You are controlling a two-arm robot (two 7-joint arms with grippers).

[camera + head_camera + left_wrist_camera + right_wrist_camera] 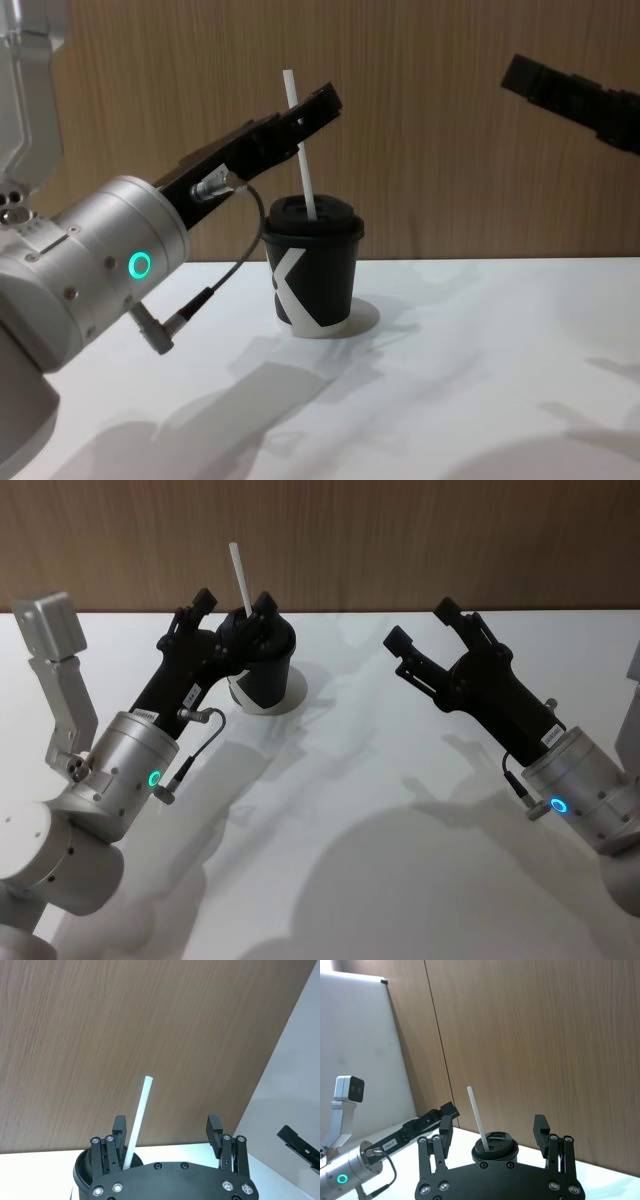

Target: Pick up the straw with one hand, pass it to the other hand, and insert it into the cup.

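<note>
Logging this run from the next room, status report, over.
Left gripper open, fingers short of the straw above the cup. Right gripper open, off to the right, holding nothing. Straw standing in the cup's lid. Nothing in the way.

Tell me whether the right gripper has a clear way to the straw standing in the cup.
Probably yes. The right gripper is open, and bare table lies between it and the cup. The left gripper, also open, stops short of the straw on the other side, so the upper end looks reachable.
</note>
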